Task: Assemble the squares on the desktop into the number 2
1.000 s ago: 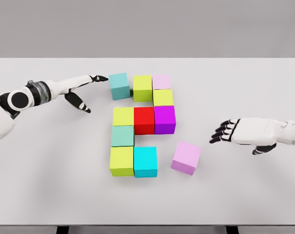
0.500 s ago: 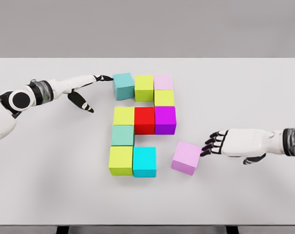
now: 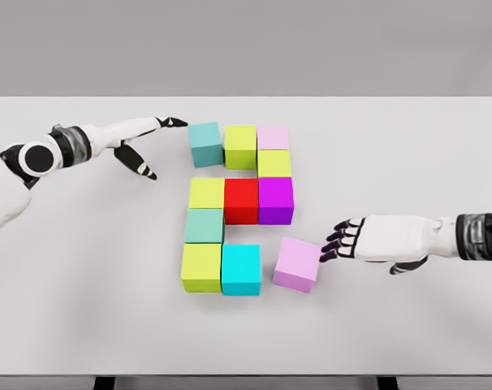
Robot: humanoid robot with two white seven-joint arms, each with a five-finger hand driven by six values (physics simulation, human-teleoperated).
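The right hand (image 3: pixel 368 238), fingers spread and holding nothing, has its fingertips (image 3: pixel 330 246) against the right face of the pink cube (image 3: pixel 295 264) at lower centre, just right of the cyan cube (image 3: pixel 241 269). It looks rigid, light, smooth-sided: likely best pushed flat-on, low. The left hand (image 3: pixel 140 138) hangs open at upper left

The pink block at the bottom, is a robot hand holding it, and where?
No, nothing is held. The right robot hand only touches the pink block on its right side with open fingertips. The left robot hand is open too, near the teal block.
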